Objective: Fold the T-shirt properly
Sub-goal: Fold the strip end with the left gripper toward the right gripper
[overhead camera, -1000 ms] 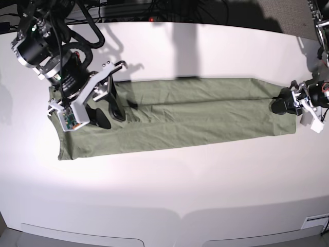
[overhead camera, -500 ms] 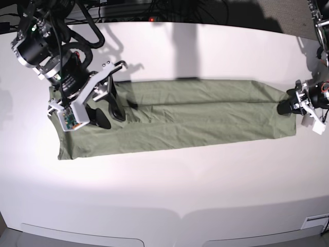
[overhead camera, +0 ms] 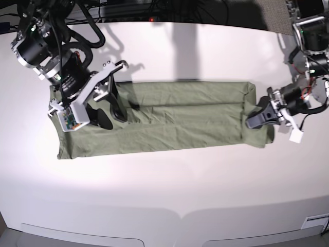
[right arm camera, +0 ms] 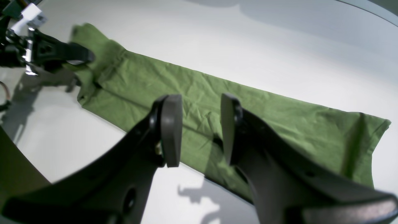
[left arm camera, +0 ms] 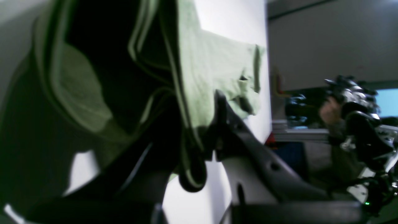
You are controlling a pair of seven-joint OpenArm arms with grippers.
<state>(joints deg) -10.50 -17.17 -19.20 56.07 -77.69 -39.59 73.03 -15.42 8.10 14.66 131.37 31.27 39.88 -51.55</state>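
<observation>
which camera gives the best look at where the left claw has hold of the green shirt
The base view: it shows the left claw shut on the end of the wrinkled sage-green cotton T-shirt, that end lifted and bunched. The left wrist view shows the pinched fabric up close but blurred and dark. The right wrist view shows that claw small, at the shirt's far end.

Left end effector (overhead camera: 255, 121) went from open to clamped on the T-shirt (overhead camera: 169, 121) end, now holding it above the surface (overhead camera: 164, 185). Right end of the shirt now bunched and lifted; garment reads shorter.
</observation>
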